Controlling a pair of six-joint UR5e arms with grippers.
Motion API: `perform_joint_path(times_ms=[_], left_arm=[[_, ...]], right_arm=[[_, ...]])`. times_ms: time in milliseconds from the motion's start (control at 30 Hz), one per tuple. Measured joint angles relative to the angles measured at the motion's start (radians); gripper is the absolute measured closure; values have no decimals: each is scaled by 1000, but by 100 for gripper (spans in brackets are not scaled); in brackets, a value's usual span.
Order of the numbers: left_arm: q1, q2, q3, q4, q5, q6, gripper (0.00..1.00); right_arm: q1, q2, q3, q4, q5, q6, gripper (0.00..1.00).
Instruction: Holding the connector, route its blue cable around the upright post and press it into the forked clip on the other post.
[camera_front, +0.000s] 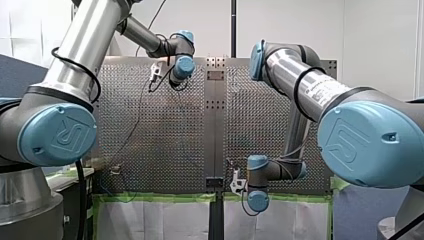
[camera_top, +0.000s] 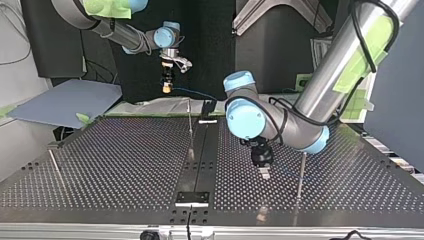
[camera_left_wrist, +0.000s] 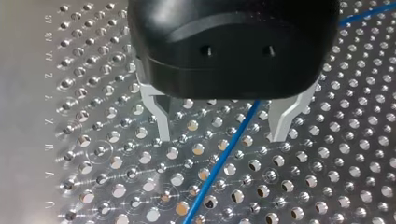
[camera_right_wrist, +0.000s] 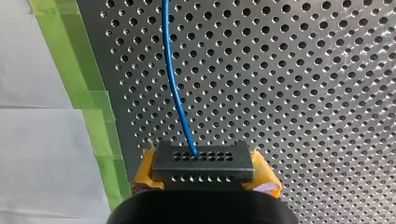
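My right claw (camera_right_wrist: 204, 169) is clamped on the black connector (camera_right_wrist: 203, 158), a yellow pad (camera_right_wrist: 145, 169) at each end; what lies behind them is hidden by the housing. The blue cable (camera_right_wrist: 173, 79) leaves the connector's face and runs ahead over the perforated surface (camera_right_wrist: 303, 93), out of view. My left claw (camera_left_wrist: 222, 128) has its metal fingers (camera_left_wrist: 161, 122) apart, the cable passing between them, seemingly untouched. Beside that claw rises a thin post (camera_top: 301, 175), its upper end lost against my left arm (camera_top: 292, 131).
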Motion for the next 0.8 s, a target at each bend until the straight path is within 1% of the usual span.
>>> perform_joint_path(times_ms=[233,500,667,800], left_arm=[[0,-36,-1,-7,-5,-16,0],[-4,-82,-44,28,-12,-21,0],[-16,-118,-54,29,-19,-18,0],[-29,-133,-70,44,-24,-16,0]], right_arm=[[0,0,0,2,0,0,100],[0,0,0,1,0,0,100],[0,0,0,1,0,0,100],[-2,0,0,4,1,0,100]])
